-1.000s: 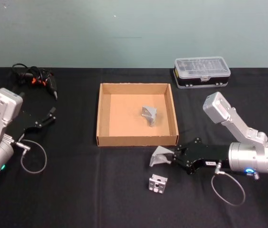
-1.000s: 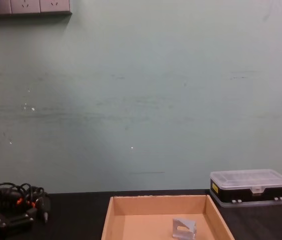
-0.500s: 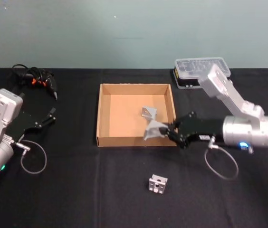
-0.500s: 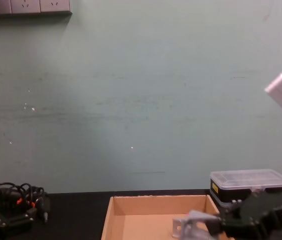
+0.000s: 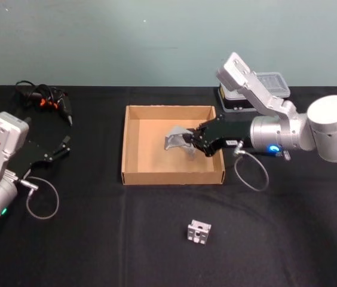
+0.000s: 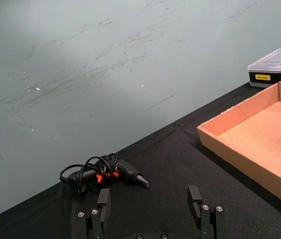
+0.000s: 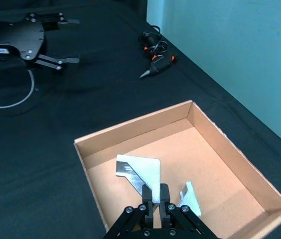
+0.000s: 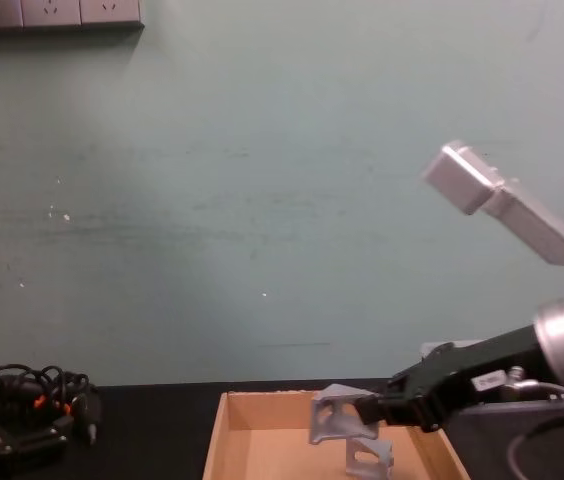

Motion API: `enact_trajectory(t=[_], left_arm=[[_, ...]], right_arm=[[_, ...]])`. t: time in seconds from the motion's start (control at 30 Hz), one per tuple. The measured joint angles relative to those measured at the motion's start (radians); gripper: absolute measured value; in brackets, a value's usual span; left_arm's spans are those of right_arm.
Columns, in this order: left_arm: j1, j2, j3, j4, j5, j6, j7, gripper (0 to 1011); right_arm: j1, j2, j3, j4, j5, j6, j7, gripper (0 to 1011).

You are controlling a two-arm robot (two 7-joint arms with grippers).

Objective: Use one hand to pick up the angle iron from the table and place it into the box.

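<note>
Carrying the angle iron (image 5: 173, 141) over the box (image 5: 171, 177), the right hand (image 5: 186, 141) pinches the grey piece by one flange. Its fingers are pressed in on the metal, and the rest of the piece juts out ahead of them. In the chest view the piece hangs at about the height of the box's back rim, clear of the cardboard floor. In the right wrist view it sits over the inner part of the box, inside all four walls. A second angle iron (image 7: 189, 199) lies on the box floor just beside the spot under the held one.

The left hand (image 5: 61, 147) is parked above the tabletop (image 5: 97, 239) well to the left of the box, its fingers spread and holding nothing. A small metal block (image 5: 198, 232) sits on the tabletop in front of the box. A black case (image 5: 274, 84) stands behind the right arm, and a tangle of tool and cable (image 5: 43, 98) lies at the far left.

By my reading, the pick and the carry are done and the placing step is in hand. The next move calls for a short descent toward the box floor, then spreading the fingers to let go. The drop should land on bare cardboard, not on the piece already there. The hand should then lift out without catching the right wall.
</note>
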Motion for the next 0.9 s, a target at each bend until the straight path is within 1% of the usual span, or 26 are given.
enact_trajectory(t=[0.07,0.1,0.2,0.23,0.3,0.4,0.43,0.47,0.53,0.77,0.9], left_arm=[[0.000,0.000,0.000,0.000,0.000,0.000,0.000,1011],[0.000,0.000,0.000,0.000,0.000,0.000,0.000,1011],[0.000,0.000,0.000,0.000,0.000,0.000,0.000,1011],[0.000,0.000,0.000,0.000,0.000,0.000,0.000,1011],[0.000,0.000,0.000,0.000,0.000,0.000,0.000,1011],[0.000,0.000,0.000,0.000,0.000,0.000,0.000,1011],[0.000,0.000,0.000,0.000,0.000,0.000,0.000,1011],[0.000,0.000,0.000,0.000,0.000,0.000,0.000,1011],[0.000,0.000,0.000,0.000,0.000,0.000,0.000,1012],[0.000,0.000,0.000,0.000,0.000,0.000,0.000,1011],[0.000,0.000,0.000,0.000,0.000,0.000,0.000,1011]], right_arm=[[0.016,-0.018,-0.007,0.028,-0.007,0.002,0.002,79],[0.029,-0.035,-0.013,0.054,-0.014,0.003,0.004,79],[0.049,-0.059,-0.021,0.096,-0.026,0.004,0.008,79],[0.062,-0.076,-0.027,0.127,-0.034,0.004,0.010,79],[0.075,-0.092,-0.031,0.156,-0.043,0.004,0.011,79],[0.101,-0.126,-0.040,0.227,-0.065,0.000,0.014,79],[0.101,-0.126,-0.040,0.227,-0.065,0.000,0.014,79],[0.110,-0.138,-0.042,0.252,-0.073,-0.003,0.014,79],[0.120,-0.153,-0.044,0.280,-0.084,-0.006,0.014,79],[0.131,-0.174,-0.043,0.314,-0.106,-0.013,0.021,79],[0.132,-0.175,-0.043,0.316,-0.107,-0.014,0.023,79]])
